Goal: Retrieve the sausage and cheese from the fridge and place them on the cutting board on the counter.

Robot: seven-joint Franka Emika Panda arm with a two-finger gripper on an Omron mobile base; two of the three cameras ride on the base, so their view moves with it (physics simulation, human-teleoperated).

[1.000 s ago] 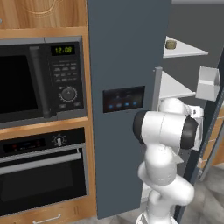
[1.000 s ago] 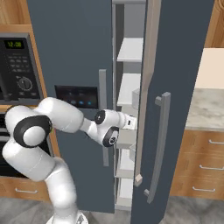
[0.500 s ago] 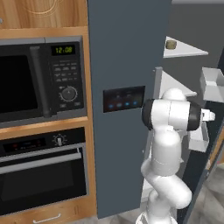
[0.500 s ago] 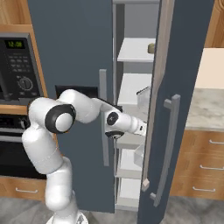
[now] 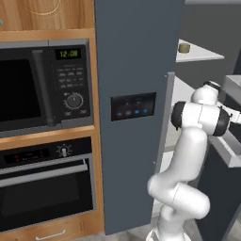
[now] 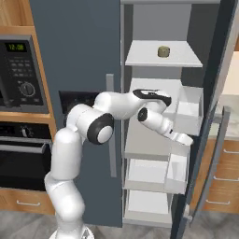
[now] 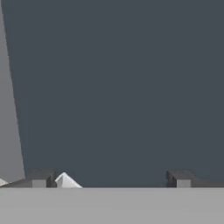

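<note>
One fridge [image 6: 79, 42] stands in the scene, with its right door [image 6: 212, 116] swung open and its left door [image 5: 136, 56] closed. One cheese [image 6: 163, 51] is present: a round tan puck resting upright on the top white shelf [image 6: 140, 58] inside the fridge; it also shows in the left base view [image 5: 184, 47]. Below that shelf, three further white shelves are visible in the right base view, one under the other. White bins [image 6: 189, 109] hang on the inner side of the open door. The sausage cannot be identified on any shelf.

One arm [image 6: 84, 126] reaches from the base into the fridge opening at mid-height. One hand [image 7: 109, 178] is fitted; its two dark fingers [image 7: 40, 179] stand far apart with nothing between them, so the hand is released and grasps nothing. The hand view faces a plain dark grey surface, with a lighter grey strip at the left edge. In the right base view the wrist end [image 6: 182, 138] lies near the door bins, below the second shelf.

The cheese lies on the shelf above the hand, well apart from it and not touched.

One microwave [image 5: 44, 84] and one oven [image 5: 44, 183] sit in the wooden cabinet beside the closed door. One black blue-lit panel [image 5: 133, 106] is on that door.
</note>
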